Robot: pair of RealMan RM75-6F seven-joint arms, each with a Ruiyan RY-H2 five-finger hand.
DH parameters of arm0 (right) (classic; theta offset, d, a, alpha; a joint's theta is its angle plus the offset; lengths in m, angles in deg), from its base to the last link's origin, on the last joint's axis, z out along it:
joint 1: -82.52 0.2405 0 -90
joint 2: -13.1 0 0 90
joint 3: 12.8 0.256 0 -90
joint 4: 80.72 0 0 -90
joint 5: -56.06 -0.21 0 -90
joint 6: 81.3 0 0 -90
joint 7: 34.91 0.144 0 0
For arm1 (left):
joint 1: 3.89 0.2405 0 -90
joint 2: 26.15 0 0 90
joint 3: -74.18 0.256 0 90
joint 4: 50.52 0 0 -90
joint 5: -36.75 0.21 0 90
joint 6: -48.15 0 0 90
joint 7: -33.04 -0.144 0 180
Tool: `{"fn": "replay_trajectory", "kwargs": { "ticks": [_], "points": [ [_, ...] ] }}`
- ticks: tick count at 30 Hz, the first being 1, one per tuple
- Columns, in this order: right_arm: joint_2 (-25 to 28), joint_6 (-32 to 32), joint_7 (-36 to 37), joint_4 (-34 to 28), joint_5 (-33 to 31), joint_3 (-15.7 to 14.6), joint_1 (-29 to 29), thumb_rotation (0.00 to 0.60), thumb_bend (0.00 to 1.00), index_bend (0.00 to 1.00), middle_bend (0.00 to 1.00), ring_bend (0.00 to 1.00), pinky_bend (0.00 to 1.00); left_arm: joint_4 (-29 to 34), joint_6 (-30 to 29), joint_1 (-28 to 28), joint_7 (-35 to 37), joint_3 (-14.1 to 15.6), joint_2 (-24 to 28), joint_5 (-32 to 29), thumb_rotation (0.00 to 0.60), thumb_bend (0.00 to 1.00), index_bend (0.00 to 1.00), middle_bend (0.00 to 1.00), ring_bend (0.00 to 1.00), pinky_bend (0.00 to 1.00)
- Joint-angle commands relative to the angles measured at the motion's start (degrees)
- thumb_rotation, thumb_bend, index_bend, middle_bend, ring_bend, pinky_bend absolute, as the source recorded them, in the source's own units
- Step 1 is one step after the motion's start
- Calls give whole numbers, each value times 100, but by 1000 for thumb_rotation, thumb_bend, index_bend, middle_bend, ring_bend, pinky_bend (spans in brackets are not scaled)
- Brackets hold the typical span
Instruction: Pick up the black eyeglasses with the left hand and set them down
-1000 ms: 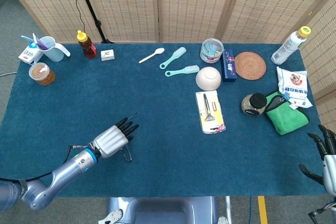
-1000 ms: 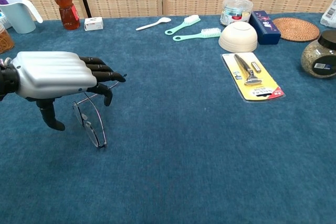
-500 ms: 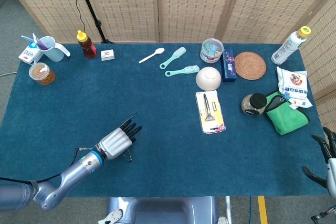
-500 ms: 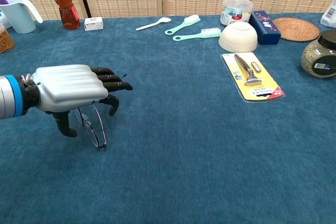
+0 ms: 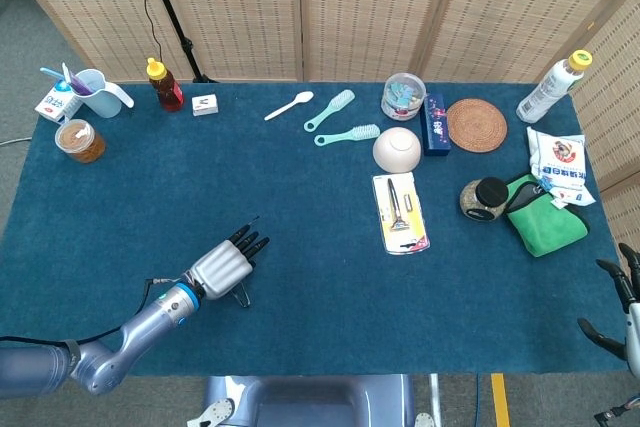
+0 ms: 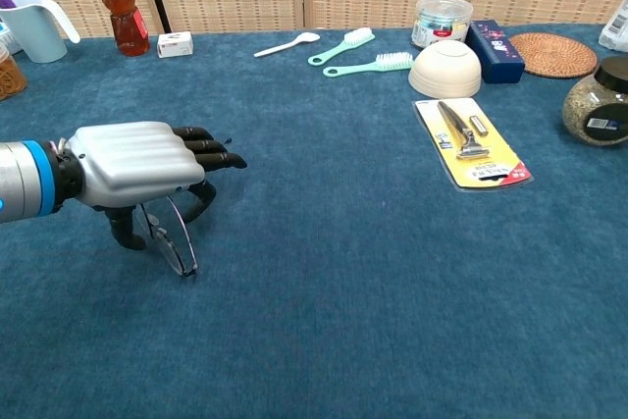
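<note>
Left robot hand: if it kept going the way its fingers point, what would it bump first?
Probably nothing soon. The left robot hand points up-right over bare blue table; the white bowl and razor pack lie roughly on that line.

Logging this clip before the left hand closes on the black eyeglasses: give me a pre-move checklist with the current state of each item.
1. Left hand positioned over the black eyeglasses: ok, it sits right above them in the chest view.
2. Fingers around the frame: cannot tell; thumb and a finger hang beside the lens, contact unclear.
3. Eyeglasses resting on the table: ok, the lower rim touches the blue cloth.
4. Space around the eyeglasses: ok, no other object lies near them.
5. Right hand out of the way: ok, at the table's far right edge, holding nothing.
6. Razor pack away from the left hand: ok.
</note>
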Motion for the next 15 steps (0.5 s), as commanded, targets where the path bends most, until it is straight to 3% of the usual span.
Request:
{"fn": "replay_trajectory", "kwargs": {
  "ticks": [1, 10, 15],
  "points": [
    [-3, 0, -1, 2, 0, 2, 0, 600, 43, 215, 81, 101, 234, -20, 4, -7, 13, -9, -6, 4, 600, 140, 515, 0, 0, 0],
    [-3, -19, -48, -42, -5, 9, -15, 600, 42, 218, 84, 103, 234, -274, 125, -116, 159, -105, -74, 51, 600, 182, 533, 0, 0, 0],
    [4, -18, -65, -59, -10, 14, -19, 600, 42, 218, 84, 103, 234, -269, 170, -140, 313, -136, -78, 85, 600, 182, 249, 0, 0, 0]
  ]
}}
